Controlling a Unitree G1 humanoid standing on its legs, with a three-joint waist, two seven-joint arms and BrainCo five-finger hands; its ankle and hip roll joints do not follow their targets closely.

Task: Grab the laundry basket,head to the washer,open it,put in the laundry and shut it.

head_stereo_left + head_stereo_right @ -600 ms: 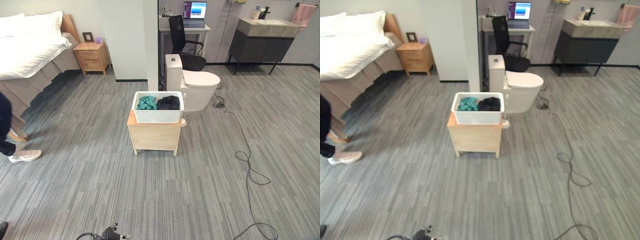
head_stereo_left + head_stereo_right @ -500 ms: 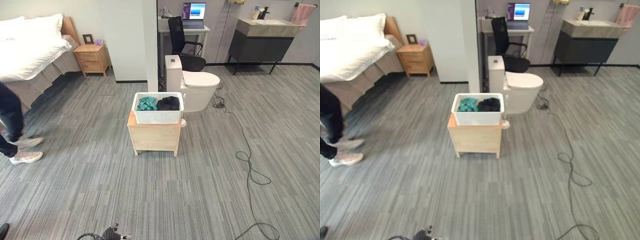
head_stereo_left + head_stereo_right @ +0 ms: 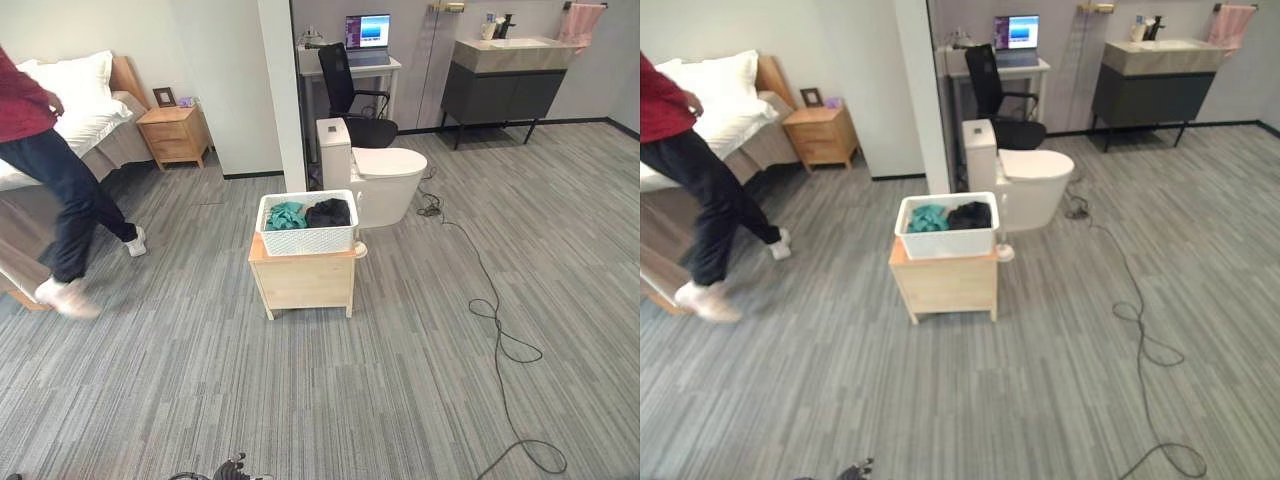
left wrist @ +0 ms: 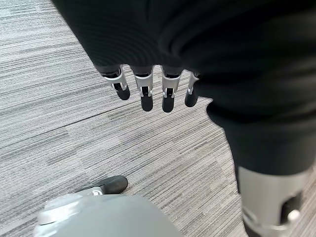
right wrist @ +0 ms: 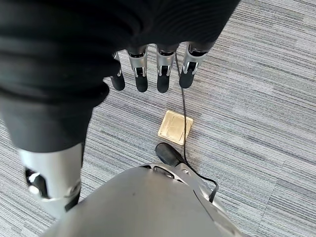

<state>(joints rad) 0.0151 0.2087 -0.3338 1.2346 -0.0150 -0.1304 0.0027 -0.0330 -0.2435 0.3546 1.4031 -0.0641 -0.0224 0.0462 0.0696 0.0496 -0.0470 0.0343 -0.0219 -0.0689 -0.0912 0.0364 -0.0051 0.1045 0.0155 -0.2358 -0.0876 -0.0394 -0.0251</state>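
A white laundry basket (image 3: 305, 240) stands on a small wooden stand (image 3: 303, 283) in the middle of the room, some way ahead of me. It holds teal laundry (image 3: 287, 214) and black laundry (image 3: 328, 212). My left hand (image 4: 146, 94) hangs over the grey floor with straight fingers and holds nothing. My right hand (image 5: 158, 74) hangs the same way, open and empty, far from the basket.
A person (image 3: 60, 190) strides across the floor at the left, by the bed (image 3: 85, 110). A white toilet (image 3: 385, 178) stands just behind the basket's stand. Further back are a nightstand (image 3: 173, 133), a desk chair (image 3: 355, 95) and a dark vanity (image 3: 497, 92). A brass floor plate (image 5: 175, 127) lies below my right hand.
The camera has shifted, so the whole scene sits a little differently. The person has stepped in from the left edge and is now in full stride. The basket stays on its stand.
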